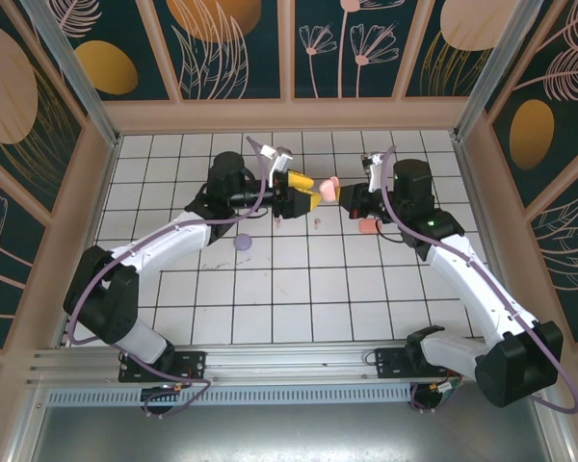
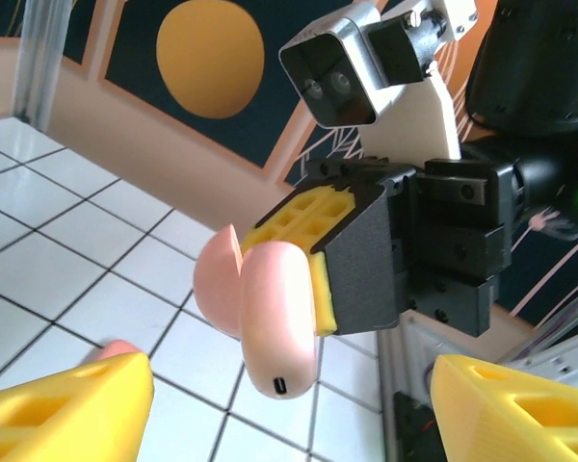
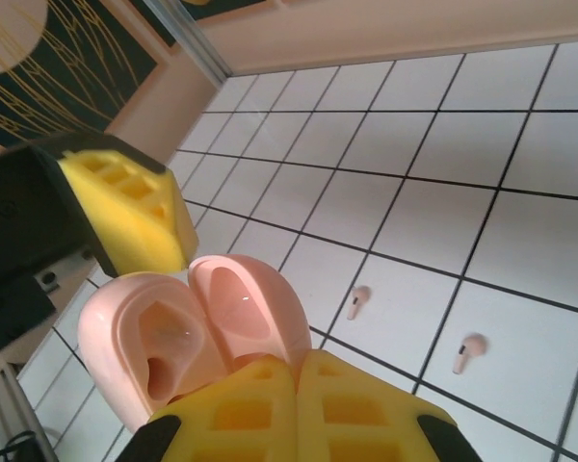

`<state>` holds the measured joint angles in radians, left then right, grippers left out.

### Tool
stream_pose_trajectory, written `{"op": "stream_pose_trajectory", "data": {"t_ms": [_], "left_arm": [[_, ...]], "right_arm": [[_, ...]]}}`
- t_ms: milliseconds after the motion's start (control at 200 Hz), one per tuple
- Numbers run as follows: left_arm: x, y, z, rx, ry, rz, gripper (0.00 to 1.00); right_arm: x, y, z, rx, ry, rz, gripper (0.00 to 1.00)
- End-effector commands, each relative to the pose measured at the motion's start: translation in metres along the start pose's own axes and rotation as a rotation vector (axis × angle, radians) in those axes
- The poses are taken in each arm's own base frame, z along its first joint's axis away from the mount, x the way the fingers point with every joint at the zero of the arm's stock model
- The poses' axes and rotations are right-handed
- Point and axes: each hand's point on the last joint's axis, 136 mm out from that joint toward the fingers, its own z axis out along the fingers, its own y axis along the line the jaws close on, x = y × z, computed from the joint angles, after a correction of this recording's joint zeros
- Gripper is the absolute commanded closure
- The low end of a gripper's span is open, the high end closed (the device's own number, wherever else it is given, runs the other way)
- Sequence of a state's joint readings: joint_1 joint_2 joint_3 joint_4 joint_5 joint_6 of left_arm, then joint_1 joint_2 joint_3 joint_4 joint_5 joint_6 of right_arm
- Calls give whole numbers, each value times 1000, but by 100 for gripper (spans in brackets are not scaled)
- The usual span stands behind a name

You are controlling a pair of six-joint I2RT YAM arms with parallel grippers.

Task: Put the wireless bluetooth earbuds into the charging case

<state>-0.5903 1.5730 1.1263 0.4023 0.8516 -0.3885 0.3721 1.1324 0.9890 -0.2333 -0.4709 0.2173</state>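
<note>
Right gripper has its two yellow fingers pressed together on the edge of one pale pink charging case. I see the case hinged open with its moulded hollow showing, held up off the table. Left gripper sits just left of that case with its fingers spread wide apart. One of those yellow fingers is right beside the lid, but I cannot tell whether it touches.

I count two pale pink earbuds on the white tiles, both loose and outside the case. The first earbud lies nearer the case and the second earbud lies to its left. From overhead I count two more cases resting on the table: one lilac case on the left side and one coral-orange case on the right side.
</note>
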Motion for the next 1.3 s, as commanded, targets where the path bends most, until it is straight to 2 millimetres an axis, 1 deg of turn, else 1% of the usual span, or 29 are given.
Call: {"op": "stream_pose_trajectory", "data": {"t_ms": [0, 110, 255, 325, 465, 596, 696, 726, 996, 1161, 1166, 1181, 1296], "left_arm": [[13, 0, -8, -35, 124, 62, 24], [20, -1, -10, -36, 199, 81, 24], [25, -8, -14, -3, 268, 94, 26], [26, -11, -14, 8, 291, 97, 27], [27, -13, -15, 27, 325, 91, 28], [31, -12, -14, 34, 357, 80, 29], [33, -10, -13, 39, 378, 72, 30], [34, -10, -12, 38, 382, 71, 30], [42, -4, -7, 61, 402, 42, 31], [38, -7, -6, 81, 394, 46, 31], [41, -3, -4, 80, 401, 35, 31], [45, 0, -2, 80, 409, 23, 32], [45, 1, -1, 85, 410, 20, 32]], "right_arm": [[-9, 0, -12, 46, -2, -80, 100], [-7, -3, -14, 73, 24, -118, 100], [-3, -3, -14, 109, 65, -182, 100], [0, -4, -12, 141, 90, -214, 100], [4, 3, -5, 179, 127, -285, 100], [10, 10, -1, 189, 156, -330, 100], [9, 9, -2, 198, 155, -334, 100], [12, 16, 0, 181, 159, -345, 100], [14, 25, 2, 161, 170, -361, 100], [15, 29, 7, 150, 177, -368, 100], [15, 29, 7, 149, 179, -369, 100], [15, 30, 8, 148, 180, -369, 100], [15, 32, 11, 141, 183, -376, 100]]}}
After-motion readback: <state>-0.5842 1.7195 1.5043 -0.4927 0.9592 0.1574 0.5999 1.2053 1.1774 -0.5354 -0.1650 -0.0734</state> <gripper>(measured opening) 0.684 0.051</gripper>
